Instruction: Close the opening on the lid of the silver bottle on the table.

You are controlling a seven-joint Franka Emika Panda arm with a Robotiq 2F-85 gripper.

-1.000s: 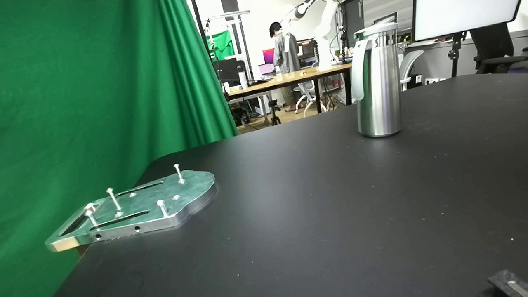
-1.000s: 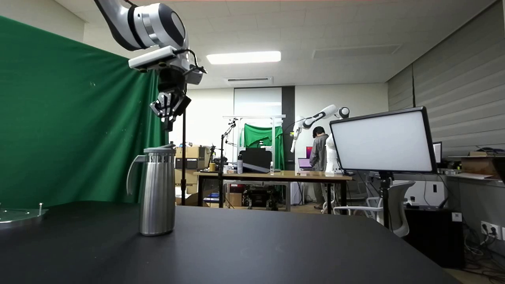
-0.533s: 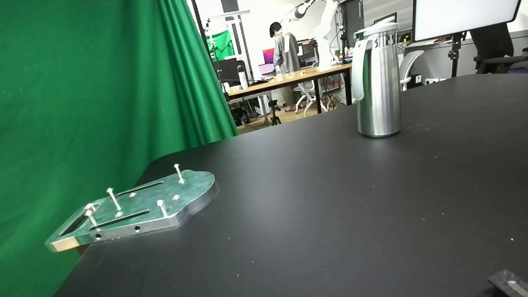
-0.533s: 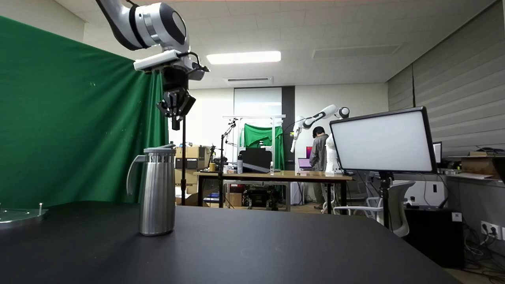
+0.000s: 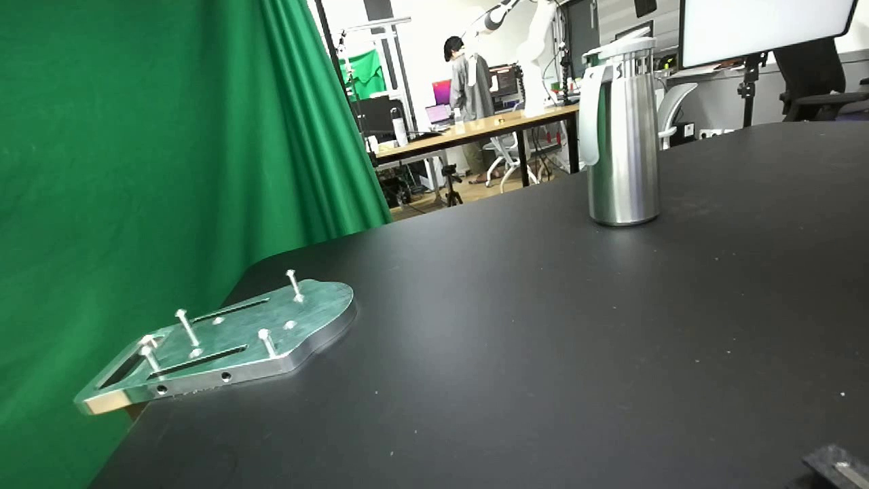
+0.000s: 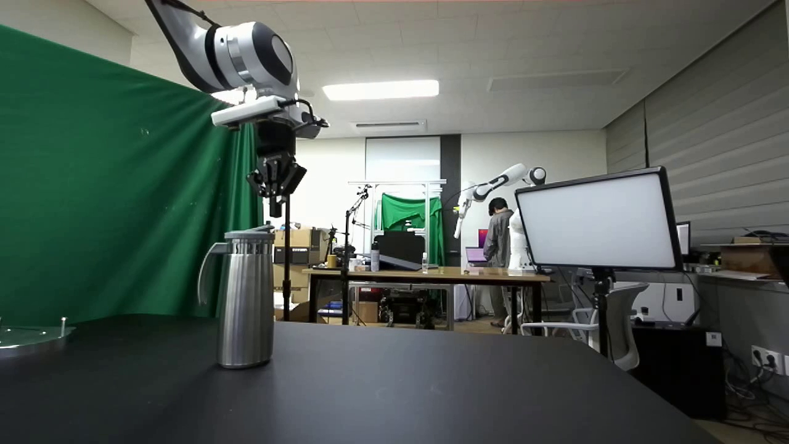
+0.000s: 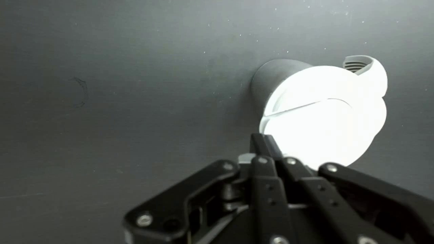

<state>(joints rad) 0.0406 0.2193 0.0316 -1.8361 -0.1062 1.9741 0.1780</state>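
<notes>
Wrist view: the fingers (image 7: 259,145) are together, with no gap visible between their tips, and reach across the near rim of the lid (image 7: 325,122), whose top is washed out by glare. A pale edge beside them may belong to a part of the lid, but too little shows to tell. In both exterior views the brushed-steel jug (image 6: 245,308) stands upright on the black surface (image 6: 431,376), and a thin flap (image 5: 636,32) juts up from its lid, on the side away from the handle (image 5: 590,119).

The change over the last second lies in the arm and its fingers alone. They have shifted away from the handle side and then come down; in an exterior view the fingers (image 6: 275,208) now hang just above the flap, with no contact showing. Their dark end, the lower part of the fingers (image 5: 645,7), has newly entered at the upper border of an exterior view, above the jug. Jug and flap are unmoved.

For the task, this suggests that alignment is nearly complete and the descent begun, while the opening is probably not yet closed. The next move calls for pressing the flap down with the joined tips until it lies flat. Likely faults are tips that pass outside the rim and miss the flap, or an off-centre push that tilts the jug.
</notes>
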